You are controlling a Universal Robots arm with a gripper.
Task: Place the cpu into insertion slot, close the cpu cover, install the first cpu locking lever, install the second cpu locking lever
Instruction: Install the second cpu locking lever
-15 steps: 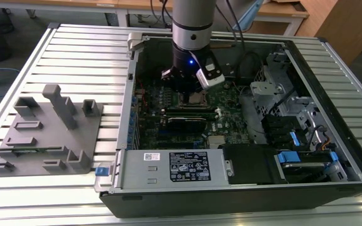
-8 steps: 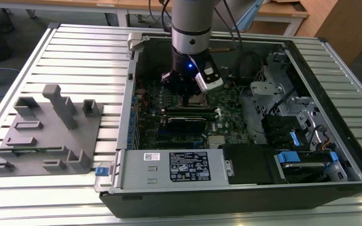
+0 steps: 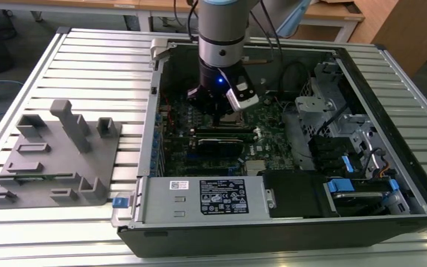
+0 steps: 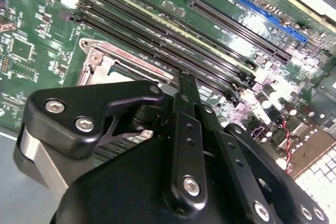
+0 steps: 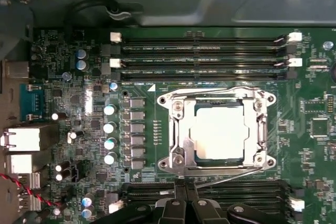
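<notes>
The cpu [image 5: 217, 131] sits in the insertion slot [image 5: 258, 129], the cpu cover [image 5: 181, 129] seemingly closed.

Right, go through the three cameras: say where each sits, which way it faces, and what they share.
Exterior view: off the arm, above one side, looking down into the open computer case; arm and end effector stand over the motherboard.
First wrist view: on the arm, facing straight down at the cpu in the insertion slot, the cpu cover down; end effector at the edge.
Second wrist view: on the arm, slanting across the board; end effector in the foreground.
Shared: both wrist views show the socket and memory slots.
</notes>
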